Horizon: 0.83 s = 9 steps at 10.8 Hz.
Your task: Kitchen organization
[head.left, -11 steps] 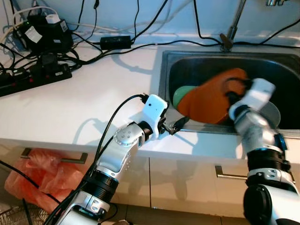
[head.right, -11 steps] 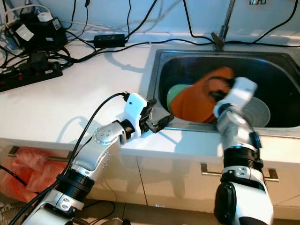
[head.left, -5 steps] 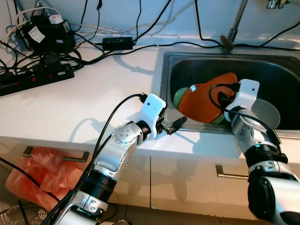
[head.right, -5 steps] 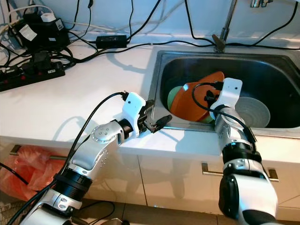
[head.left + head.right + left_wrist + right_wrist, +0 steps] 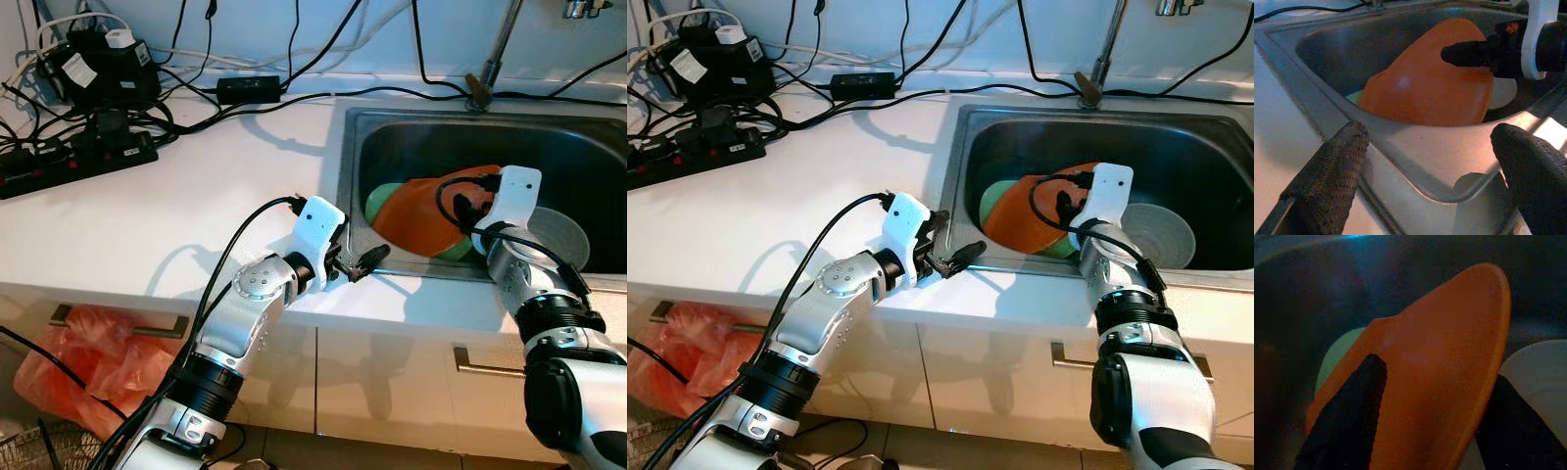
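Note:
An orange plate (image 5: pixel 419 210) is tilted inside the steel sink (image 5: pixel 351 147), leaning over a green plate (image 5: pixel 381 202). My right gripper (image 5: pixel 472 206) is open around the orange plate's rim; in the right wrist view the plate (image 5: pixel 1440 357) sits between the two fingers (image 5: pixel 1352 411). A pale grey bowl (image 5: pixel 560 235) lies in the sink to the right of the plates. My left gripper (image 5: pixel 361 264) hovers open over the sink's front left rim, holding nothing. The left wrist view faces the orange plate (image 5: pixel 1425 88) past the sink's rim.
A white counter (image 5: pixel 147 215) stretches left of the sink, with power strips, adapters and black cables (image 5: pixel 88 98) at its back. The faucet (image 5: pixel 487 69) rises behind the sink. Drawer handles run below the counter edge, and a red plastic bag (image 5: pixel 78 362) hangs from one of them.
My right gripper has brought the orange plate down from a raised position to lower in the sink, over the green plate. The left arm has barely moved.

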### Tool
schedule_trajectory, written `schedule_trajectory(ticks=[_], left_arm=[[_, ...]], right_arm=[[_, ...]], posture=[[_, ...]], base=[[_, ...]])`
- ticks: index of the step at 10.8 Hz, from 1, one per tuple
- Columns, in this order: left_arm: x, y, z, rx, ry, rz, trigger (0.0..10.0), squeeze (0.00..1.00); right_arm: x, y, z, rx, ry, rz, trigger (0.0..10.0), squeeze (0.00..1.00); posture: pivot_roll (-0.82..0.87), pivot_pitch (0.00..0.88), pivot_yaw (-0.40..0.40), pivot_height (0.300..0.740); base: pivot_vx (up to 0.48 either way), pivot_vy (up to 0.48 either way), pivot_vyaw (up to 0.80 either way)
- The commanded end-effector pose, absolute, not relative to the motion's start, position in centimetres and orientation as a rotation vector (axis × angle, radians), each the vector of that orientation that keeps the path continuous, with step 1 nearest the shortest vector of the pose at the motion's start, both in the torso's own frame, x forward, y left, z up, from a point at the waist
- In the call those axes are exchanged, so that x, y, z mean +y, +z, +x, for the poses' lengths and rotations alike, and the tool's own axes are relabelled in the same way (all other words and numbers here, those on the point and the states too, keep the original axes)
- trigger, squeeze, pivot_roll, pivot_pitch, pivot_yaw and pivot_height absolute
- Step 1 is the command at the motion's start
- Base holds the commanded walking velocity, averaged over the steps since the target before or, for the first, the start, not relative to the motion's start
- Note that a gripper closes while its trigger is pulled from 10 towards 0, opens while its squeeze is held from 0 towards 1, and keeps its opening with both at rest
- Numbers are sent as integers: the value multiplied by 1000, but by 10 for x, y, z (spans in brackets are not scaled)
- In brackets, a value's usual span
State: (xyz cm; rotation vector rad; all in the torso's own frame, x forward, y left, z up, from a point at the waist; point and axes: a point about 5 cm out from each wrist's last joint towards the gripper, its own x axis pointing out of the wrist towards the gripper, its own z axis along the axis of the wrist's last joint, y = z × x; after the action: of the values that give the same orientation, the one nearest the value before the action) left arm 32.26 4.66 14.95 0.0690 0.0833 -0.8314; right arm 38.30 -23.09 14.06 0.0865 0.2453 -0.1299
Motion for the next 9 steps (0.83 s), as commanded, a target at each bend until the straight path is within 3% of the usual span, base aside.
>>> schedule_trajectory(ticks=[1,9], left_arm=[[47,153,323,84,-845,78,10000,0],[46,156,324,94,-881,125,10000,0]], right_arm=[[-235,134,380,286,-146,66,10000,1000],[-285,155,365,218,-332,-52,10000,1000]], posture=[[25,65,47,740],[11,54,55,740]], base=[[0,0,0],[0,0,0]])
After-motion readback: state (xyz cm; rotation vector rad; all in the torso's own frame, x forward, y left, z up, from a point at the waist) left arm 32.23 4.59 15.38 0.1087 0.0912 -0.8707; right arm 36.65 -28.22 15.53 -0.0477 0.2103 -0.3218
